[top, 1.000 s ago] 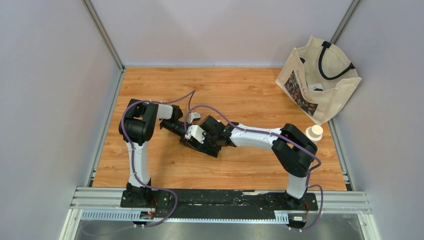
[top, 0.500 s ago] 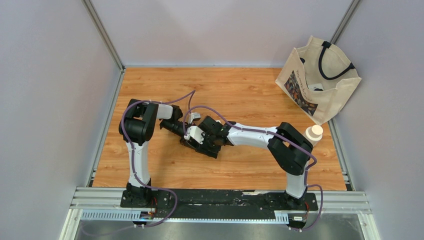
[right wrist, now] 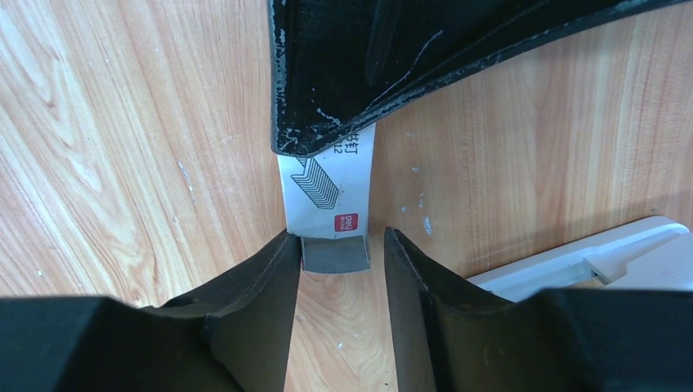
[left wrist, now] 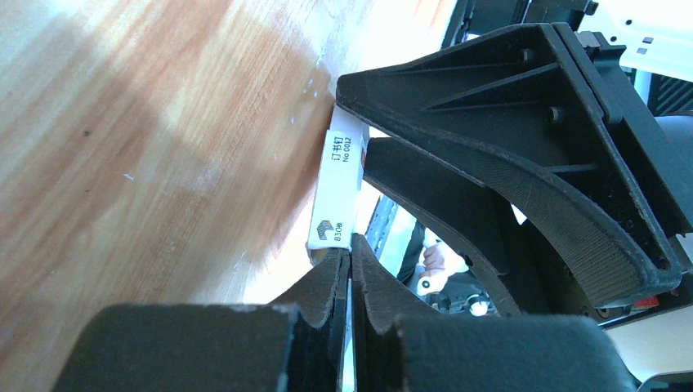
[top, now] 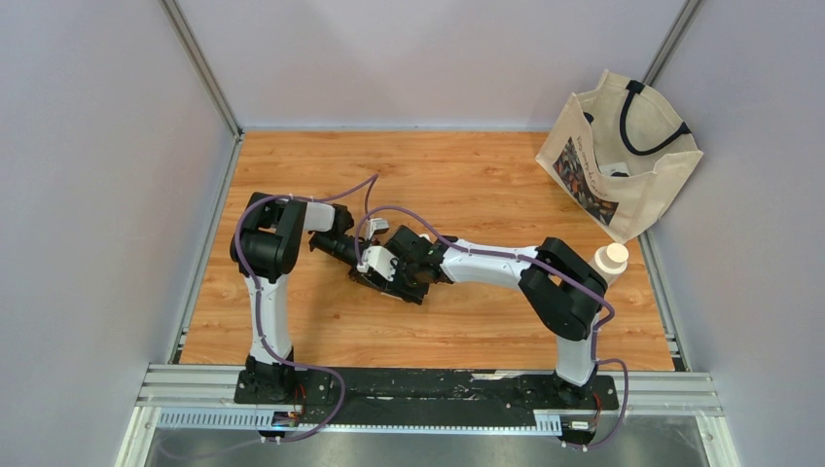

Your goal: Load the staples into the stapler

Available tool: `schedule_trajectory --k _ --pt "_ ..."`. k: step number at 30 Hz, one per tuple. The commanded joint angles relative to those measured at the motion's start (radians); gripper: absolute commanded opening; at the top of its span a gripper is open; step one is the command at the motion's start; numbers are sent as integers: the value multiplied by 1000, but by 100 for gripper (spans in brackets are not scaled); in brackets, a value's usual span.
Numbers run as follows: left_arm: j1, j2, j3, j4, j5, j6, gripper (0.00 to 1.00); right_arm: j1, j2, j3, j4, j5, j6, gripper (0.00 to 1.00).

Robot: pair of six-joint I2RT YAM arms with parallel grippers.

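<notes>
Table (top: pixel 467 175): wood-grain surface, smooth, finished with a light sheen. Staple box (right wrist: pixel 327 200): white printed card, smooth. Staples (right wrist: pixel 333 255), exposed at the box's open end: dark-grey metal, matt. Right gripper (right wrist: pixel 337 273) fingers (right wrist: pixel 245 294), beside the box: black plastic, matt, finely ribbed. Tote bag (top: pixel 623 165), well apart from the box: cream woven cloth, matt.

2 robot arms: left arm (top: pixel 263 316), right arm (top: pixel 566 297). 1 white staple box (right wrist: pixel 327 192), 1 grey strip of staples (right wrist: pixel 335 255), and 1 white plastic piece (right wrist: pixel 588 257) cut off at the right wrist view's edge, can't tell what it is. 1 canvas tote bag (top: pixel 623 161), 1 white-capped bottle (top: pixel 611 258), 1 wooden tabletop (top: pixel 467 175).
</notes>
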Motion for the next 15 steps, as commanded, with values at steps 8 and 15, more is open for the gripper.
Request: schedule_trajectory --k 8,15 --pt "21 14 43 -86 35 94 7 -4 -18 3 8 24 -25 41" --pt "24 -2 54 -119 26 118 6 -7 -29 -7 14 38 -21 41"
